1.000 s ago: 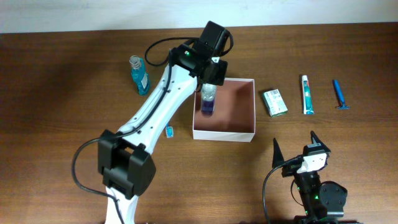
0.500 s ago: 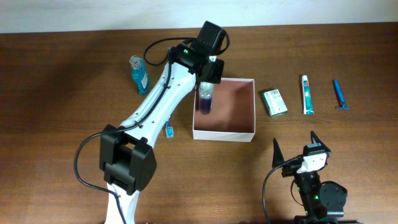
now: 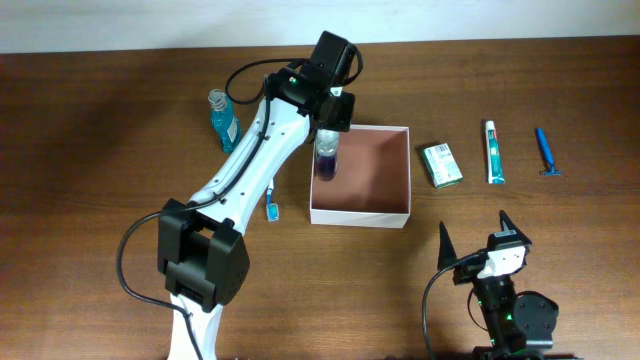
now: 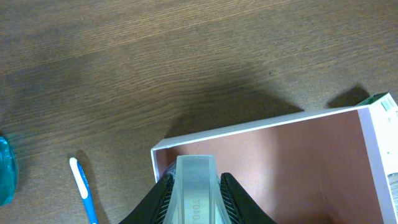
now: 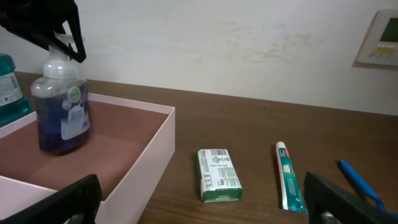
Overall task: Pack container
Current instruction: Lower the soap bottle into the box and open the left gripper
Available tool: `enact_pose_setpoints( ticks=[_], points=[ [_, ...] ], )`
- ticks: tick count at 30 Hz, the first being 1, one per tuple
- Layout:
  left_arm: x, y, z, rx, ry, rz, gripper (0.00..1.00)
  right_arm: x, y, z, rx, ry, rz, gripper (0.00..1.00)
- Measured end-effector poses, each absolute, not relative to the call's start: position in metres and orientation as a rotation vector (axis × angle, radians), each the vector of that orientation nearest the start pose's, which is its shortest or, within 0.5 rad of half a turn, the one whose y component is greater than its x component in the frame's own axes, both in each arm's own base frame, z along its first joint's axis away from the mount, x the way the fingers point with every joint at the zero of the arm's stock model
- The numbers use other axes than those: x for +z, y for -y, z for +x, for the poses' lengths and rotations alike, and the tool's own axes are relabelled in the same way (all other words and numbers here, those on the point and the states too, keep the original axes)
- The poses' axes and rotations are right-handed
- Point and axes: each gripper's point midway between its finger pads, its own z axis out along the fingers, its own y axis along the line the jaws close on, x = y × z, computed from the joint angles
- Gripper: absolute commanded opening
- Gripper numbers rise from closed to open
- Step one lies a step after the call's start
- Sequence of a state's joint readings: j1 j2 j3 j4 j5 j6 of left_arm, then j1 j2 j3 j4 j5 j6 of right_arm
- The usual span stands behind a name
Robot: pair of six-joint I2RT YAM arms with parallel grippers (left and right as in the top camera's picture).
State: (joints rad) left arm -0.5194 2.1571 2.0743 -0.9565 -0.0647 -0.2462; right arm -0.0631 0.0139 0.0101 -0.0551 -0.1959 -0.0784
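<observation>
Container (image 3: 378,172) sits mid-table. Purple soap bottle (image 5: 61,112) stands upright inside, near its left wall. Left gripper (image 4: 196,194) is clamped on the pump top.

Judged: placing step. Next: release, lift straight up.

Right wrist view shows the bottle's base apparently seated; overhead cannot. Right gripper (image 3: 472,225) is spread wide and empty.

Left wrist view: the soap bottle (image 4: 196,171) is showing only its cap, which is hiding the body below. The container (image 4: 261,127) is running off the bottom edge, the teal bottle (image 4: 5,171) off the left and the green carton (image 4: 387,102) off the right.

Overhead: the left arm's wrist is covering the left gripper (image 4: 195,198).

Right wrist view: the right gripper (image 3: 472,224) fingers (image 5: 339,199) are being cut by the bottom edge. The carton's print is reading too small.
</observation>
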Motion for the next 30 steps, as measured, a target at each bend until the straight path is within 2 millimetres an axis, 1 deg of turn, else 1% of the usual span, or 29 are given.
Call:
enact_pose_setpoints(
  ticks=[5,6,7,8,25,26,27,28,30],
  points=[
    [0.1628,0.2594,0.4761,-0.193,-2.586,0.332,0.26,0.162,-0.018,0.2451,0.051,-1.621,-0.162,0.99],
    [0.1628,0.2594,0.4761,-0.193,-2.586,0.332,0.27,0.162,-0.018,0.2451,0.051,-1.621,-0.162,0.99],
    [0.1628,0.2594,0.4761,-0.193,-2.586,0.332,0.34,0.162,-0.018,0.2451,0.051,-1.621,-0.163,0.99],
    [0.1627,0.2594,0.4761,-0.191,-2.586,0.338,0.34,0.162,-0.018,0.2451,0.051,-1.621,-0.163,0.99],
    [0.1627,0.2594,0.476,-0.192,-2.586,0.337,0.35,0.162,-0.018,0.2451,0.051,-1.621,-0.163,0.99],
    [0.1627,0.2594,0.476,-0.192,-2.586,0.337,0.42,0.162,-0.018,0.2451,0.05,-1.621,-0.163,0.99],
    [0.1627,0.2593,0.4761,-0.189,-2.585,0.344,0.53,0.162,-0.018,0.2451,0.051,-1.621,-0.163,0.99],
    [0.163,0.2596,0.4764,-0.189,-2.582,0.347,0.58,0.162,-0.018,0.2451,0.051,-1.621,-0.163,0.99],
    [0.1651,0.2604,0.4775,-0.194,-2.576,0.344,0.59,0.162,-0.018,0.2451,0.051,-1.621,-0.163,0.99]
  ],
)
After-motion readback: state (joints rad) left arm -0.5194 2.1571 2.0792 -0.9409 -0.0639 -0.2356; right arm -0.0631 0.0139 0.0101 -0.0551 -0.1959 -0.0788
